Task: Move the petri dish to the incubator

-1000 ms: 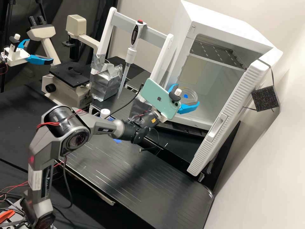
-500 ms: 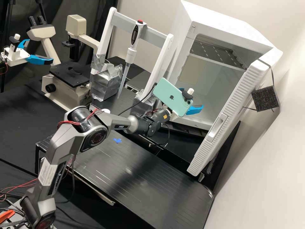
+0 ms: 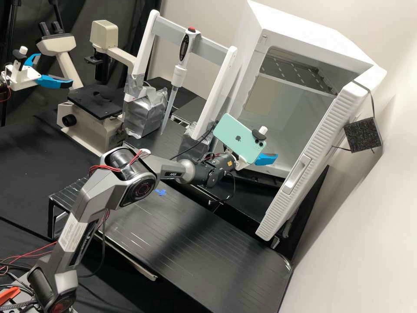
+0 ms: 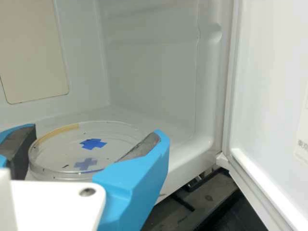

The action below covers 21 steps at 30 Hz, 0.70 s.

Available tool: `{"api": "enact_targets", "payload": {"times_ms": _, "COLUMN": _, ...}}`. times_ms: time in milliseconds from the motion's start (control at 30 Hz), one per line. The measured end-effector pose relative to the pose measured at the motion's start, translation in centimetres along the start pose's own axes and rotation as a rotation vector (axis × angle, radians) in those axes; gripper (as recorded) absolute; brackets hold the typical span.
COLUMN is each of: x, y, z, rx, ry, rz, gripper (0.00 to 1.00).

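Observation:
In the high view the gripper (image 3: pixel 266 159) is at the lower front of the incubator (image 3: pixel 315 32), whose door stands open; the phone on the wrist covers most of the fingers. The wrist view has the gripper (image 4: pixel 94 137) shut on the petri dish (image 4: pixel 62 144), one blue finger at either side of its rim. The dish is clear and round, roughly level, with blue cross-shaped marks and a strip of tan tape on its edge. Behind it are the incubator's pale floor and walls (image 4: pixel 154 82). Whether the dish touches the floor, I cannot tell.
The open incubator door (image 3: pixel 315 161) slants down at the right of the opening. Left of the incubator stand a white frame (image 3: pixel 213 93) with a pipette (image 3: pixel 178 76) and a microscope (image 3: pixel 93 117). A slotted shelf (image 3: pixel 295 71) is high inside the incubator.
The arm has extended toward the incubator, carrying the gripper rightward and, lately, slightly lower in the high view. The dish, visible there between the fingers a second ago, has passed behind the phone.

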Motion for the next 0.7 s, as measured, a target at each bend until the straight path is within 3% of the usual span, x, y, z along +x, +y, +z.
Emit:
{"api": "enact_targets", "payload": {"times_ms": 367, "x": 0.6, "y": -1.3, "z": 1.2, "rx": -0.023, "ry": -0.04, "rz": -0.01, "gripper": 0.0}}
{"api": "enact_targets", "payload": {"times_ms": 700, "x": 0.9, "y": -1.6, "z": 1.2, "rx": -0.07, "ry": -0.052, "rz": -0.017, "gripper": 0.0}}
